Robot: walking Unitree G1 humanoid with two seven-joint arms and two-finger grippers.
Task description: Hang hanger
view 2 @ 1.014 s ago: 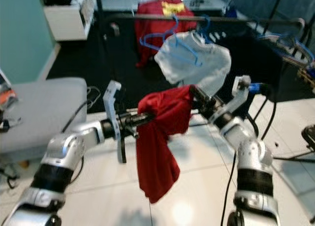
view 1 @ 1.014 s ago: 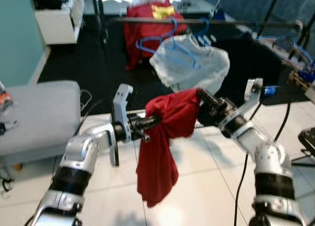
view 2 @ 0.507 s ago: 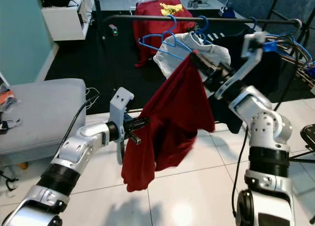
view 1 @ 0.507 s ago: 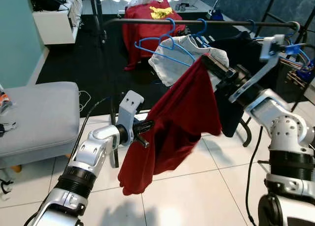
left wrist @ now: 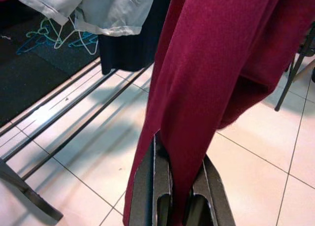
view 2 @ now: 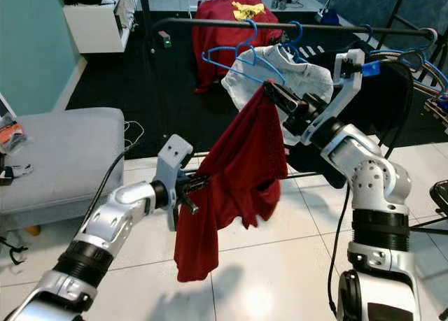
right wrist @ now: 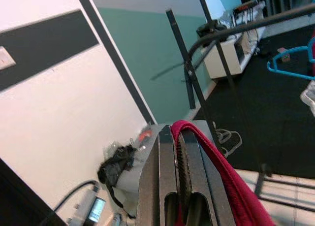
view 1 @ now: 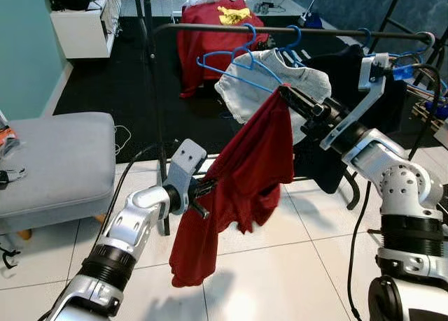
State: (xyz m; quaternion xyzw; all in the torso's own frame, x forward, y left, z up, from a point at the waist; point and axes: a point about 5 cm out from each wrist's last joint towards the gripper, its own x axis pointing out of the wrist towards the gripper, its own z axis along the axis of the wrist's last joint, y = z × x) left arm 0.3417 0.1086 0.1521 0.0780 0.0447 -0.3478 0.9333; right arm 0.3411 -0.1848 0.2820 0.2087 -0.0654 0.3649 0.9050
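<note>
stretching the red garment (view 1: pixel 241 174), the right gripper (view 1: pixel 285 94) clamped on its top and the left gripper (view 1: pixel 207 189) pinching lower, should lift steadily toward the rack rail (view 1: pixel 336 33).

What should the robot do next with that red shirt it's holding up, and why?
Probably lift the right gripper a little higher toward the rack rail. It pinches the red garment at its top below the rail, while the left gripper clamps the lower cloth, and blue hangers hang there.
</note>
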